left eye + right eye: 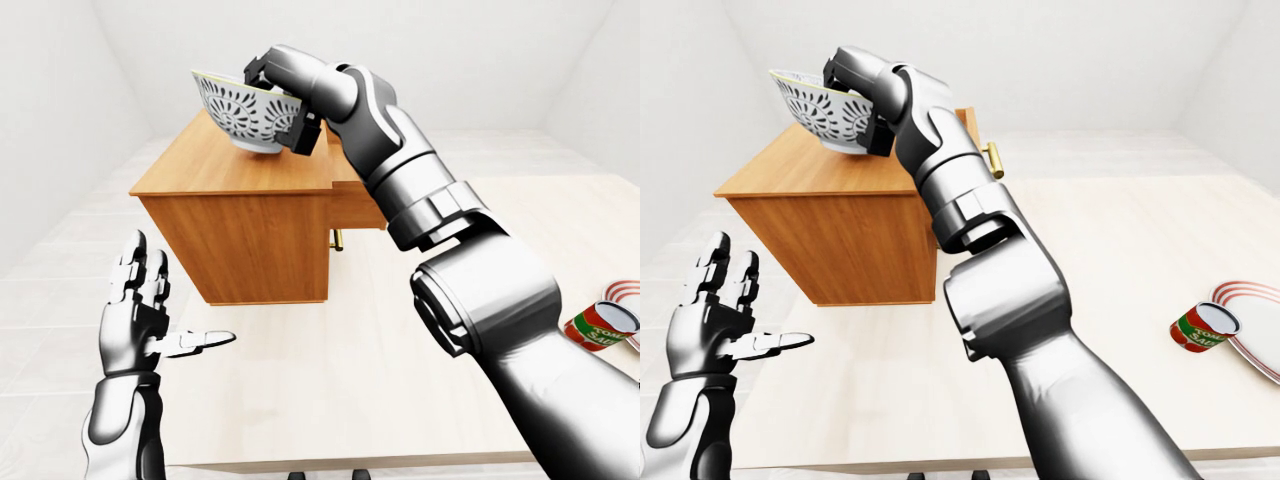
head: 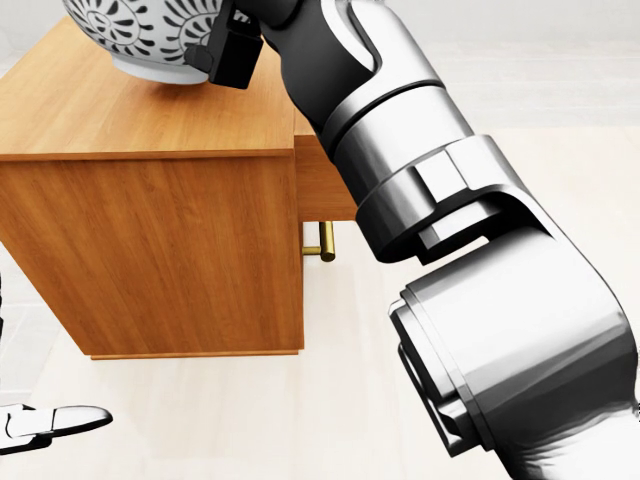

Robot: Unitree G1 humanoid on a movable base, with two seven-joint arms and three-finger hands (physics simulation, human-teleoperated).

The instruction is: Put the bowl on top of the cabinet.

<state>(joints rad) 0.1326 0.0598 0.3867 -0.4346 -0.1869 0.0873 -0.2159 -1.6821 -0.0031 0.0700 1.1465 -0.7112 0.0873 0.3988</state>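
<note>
Filling the lower right of all three views, the right arm rises from the near edge and reaches up and leftward to the bowl [image 1: 247, 110], a white one patterned with dark petal shapes. It sits tilted, rim higher toward the left of the left-eye view, with its base at or just above the top of the cabinet [image 1: 232, 165]; whether it actually touches the wood cannot be told. The right hand [image 1: 285, 95] grips it from the right side, fingers clenched over the rim and against the outer wall. The cabinet is a plain wooden box standing on the pale table [image 1: 360, 370], with a brass handle [image 2: 322, 247] showing on its right face, partly behind the arm. At the lower left of the eye views, the left hand [image 1: 140, 305] hovers well apart from the bowl, fingers spread upward and thumb pointing right, holding nothing. Far right on the table, a red-labelled can [image 1: 1202, 327] stands upright beside a red-rimmed plate [image 1: 1255, 335].
</note>
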